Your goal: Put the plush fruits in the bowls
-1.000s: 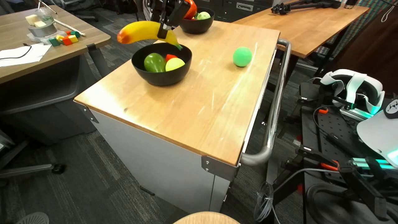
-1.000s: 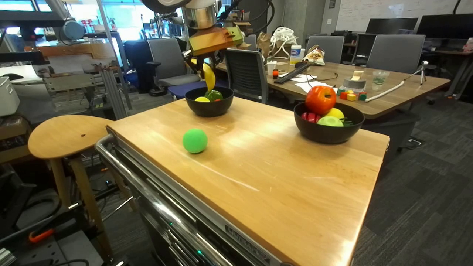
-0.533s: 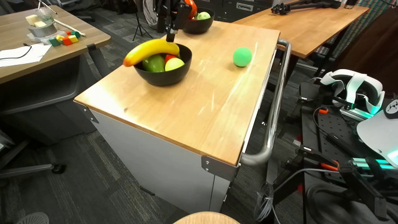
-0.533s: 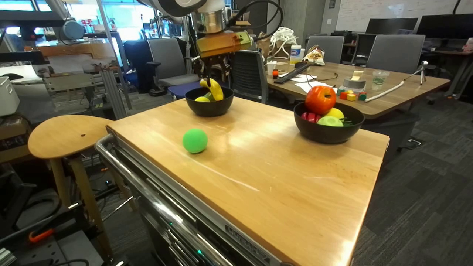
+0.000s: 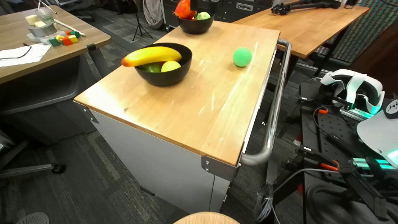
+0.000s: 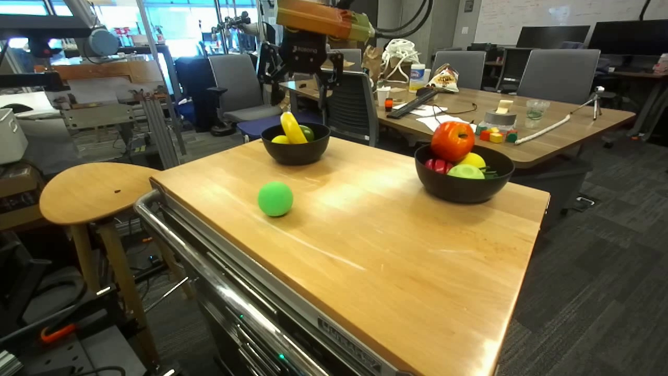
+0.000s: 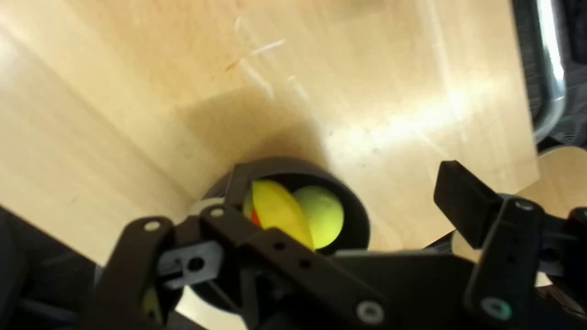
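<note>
Bright windows [image 6: 182, 34] glow across the room, and the pale wooden table [image 6: 365, 240] in front of me gleams. Grey chairs [image 6: 561, 78] line a brown desk [image 6: 570, 130]; beyond them, two dark screens [image 6: 553, 42] stand before a whiteboard [image 6: 553, 13]. Streaky dark carpet [image 5: 99, 174] runs underfoot, and a wooden stool [image 6: 91, 190] with a rounded top stands near the table.

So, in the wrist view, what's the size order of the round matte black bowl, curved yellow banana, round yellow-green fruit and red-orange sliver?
1. Round matte black bowl, clearly largest
2. Curved yellow banana and round yellow-green fruit: too alike to rank, the banana being partly hidden
3. Red-orange sliver, smallest
</note>
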`<state>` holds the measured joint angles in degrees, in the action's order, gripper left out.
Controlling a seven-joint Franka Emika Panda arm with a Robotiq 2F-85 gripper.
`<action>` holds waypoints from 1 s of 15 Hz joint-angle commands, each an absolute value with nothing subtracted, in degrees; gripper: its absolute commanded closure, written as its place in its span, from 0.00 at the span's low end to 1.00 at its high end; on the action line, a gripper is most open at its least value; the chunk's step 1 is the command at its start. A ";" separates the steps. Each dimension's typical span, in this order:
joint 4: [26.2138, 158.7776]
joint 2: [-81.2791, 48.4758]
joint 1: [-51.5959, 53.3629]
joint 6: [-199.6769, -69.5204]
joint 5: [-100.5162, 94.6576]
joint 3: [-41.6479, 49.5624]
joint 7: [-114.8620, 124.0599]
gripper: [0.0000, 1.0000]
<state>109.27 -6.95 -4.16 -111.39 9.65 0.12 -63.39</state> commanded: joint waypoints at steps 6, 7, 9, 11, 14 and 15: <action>106.74 -6.57 -7.38 -92.12 7.54 4.45 -62.45 0.00; 106.61 -6.88 -7.53 -91.89 7.49 4.52 -62.34 0.00; 108.66 -7.04 -7.47 -95.44 5.76 4.59 -62.59 0.00; 110.86 -7.29 -7.42 -97.94 3.66 4.62 -62.84 0.00; 115.19 -7.54 -7.21 -102.15 -0.45 4.42 -63.10 0.00; 116.81 -7.53 -7.08 -103.83 -1.67 4.27 -63.19 0.00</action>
<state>112.56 -8.52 -7.48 -99.46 1.70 4.57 -62.47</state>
